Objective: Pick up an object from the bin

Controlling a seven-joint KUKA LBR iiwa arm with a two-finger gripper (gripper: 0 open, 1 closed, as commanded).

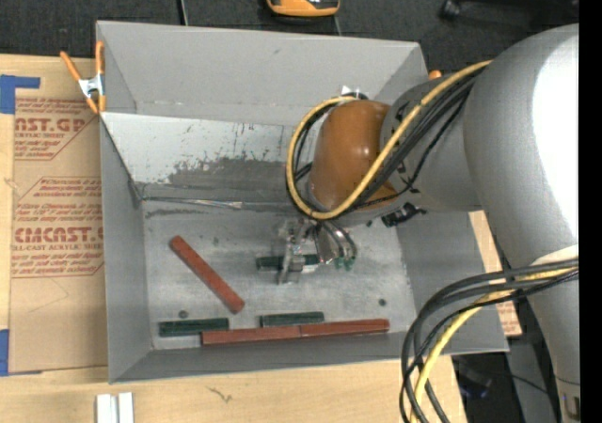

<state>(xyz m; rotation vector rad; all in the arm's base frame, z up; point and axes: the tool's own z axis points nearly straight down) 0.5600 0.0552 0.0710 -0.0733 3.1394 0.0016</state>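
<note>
Lying mid-bin (216,224) beneath the wrist (348,153), 1 dark green bar (270,264).

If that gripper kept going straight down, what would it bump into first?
Probably the small dark green piece beneath the gripper, mid-bin; otherwise the bin floor. Depth is unclear.

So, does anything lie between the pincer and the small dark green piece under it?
Nothing visible does: the pincer is right at the dark green piece; the red-brown bar lies apart, toward the view's left.
</note>
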